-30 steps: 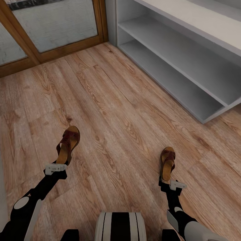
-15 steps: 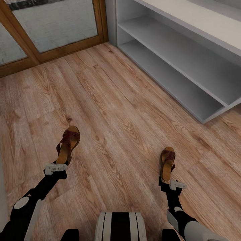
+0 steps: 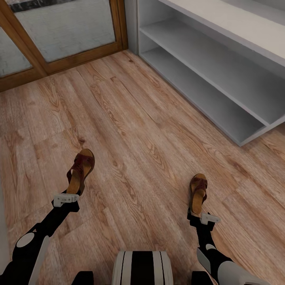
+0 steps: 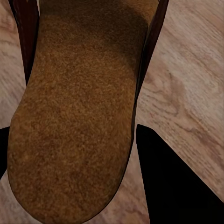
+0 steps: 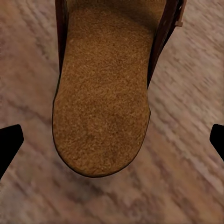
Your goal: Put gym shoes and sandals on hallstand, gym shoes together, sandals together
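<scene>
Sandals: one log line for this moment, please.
left gripper: closed on left sandal heel | right gripper: open at right sandal heel | sandals: on corridor floor | hallstand: tiers bare

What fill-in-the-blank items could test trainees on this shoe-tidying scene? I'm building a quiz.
1. Each end effector sits at the heel of a dark brown ____.
2. Both shelves of the hallstand are ____.
3. The right end effector has its fingers spread ____ than the heel between them.
4. The left sandal and right sandal lie ____ on the floor.

Missing: sandal; empty; wider; apart
</scene>
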